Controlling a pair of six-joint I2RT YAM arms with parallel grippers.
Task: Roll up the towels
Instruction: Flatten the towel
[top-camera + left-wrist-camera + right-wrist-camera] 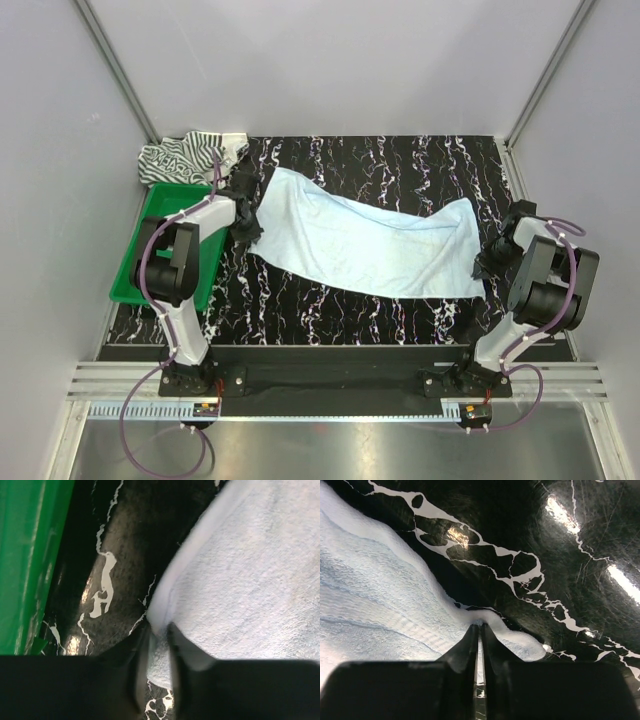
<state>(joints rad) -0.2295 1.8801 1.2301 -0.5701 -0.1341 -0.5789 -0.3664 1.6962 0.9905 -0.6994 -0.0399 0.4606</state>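
Marbled tabletop [400, 160]; left tool [159, 630] and right tool [480, 627] each clamp an end of the blue towel [360, 245], probably to flatten it

Down at six o'clock the left gripper [158, 641] pinches the hemmed edge of the light blue towel [250, 580], cloth spreading toward two o'clock, green tray [25, 555] at nine, black marbled table [110, 555] between them.

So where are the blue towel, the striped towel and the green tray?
blue towel [365, 245]: top view, middle of the spread cloth.
striped towel [185, 155]: top view, middle of the bunched heap.
green tray [126, 280]: top view, its bare left wall.
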